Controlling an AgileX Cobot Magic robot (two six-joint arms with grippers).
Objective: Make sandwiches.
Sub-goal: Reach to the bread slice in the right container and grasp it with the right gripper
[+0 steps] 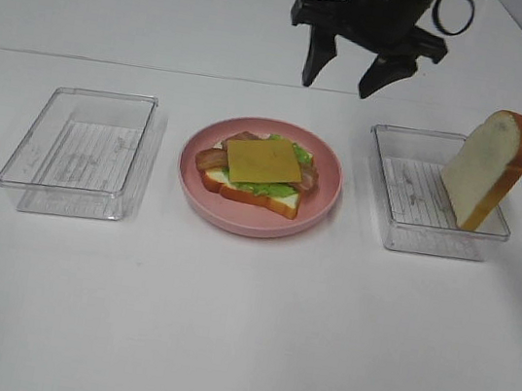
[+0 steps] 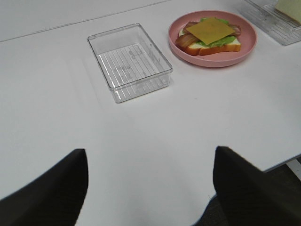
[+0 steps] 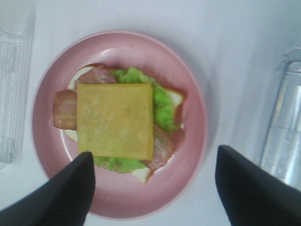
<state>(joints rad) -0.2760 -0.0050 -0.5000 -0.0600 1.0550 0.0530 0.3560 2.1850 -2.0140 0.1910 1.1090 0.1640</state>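
Cheese (image 1: 263,160) topped your open sandwich (image 1: 254,187); your right gripper (image 1: 350,79) hung spread and empty above it, the closing bread slice (image 1: 488,169) waiting in the tray (image 1: 387,209).

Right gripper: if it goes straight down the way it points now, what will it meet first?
Probably the cheese square topping the open sandwich on the pink plate. The right gripper hangs open above it, and its wrist view looks straight down on the cheese; exact height is unclear.
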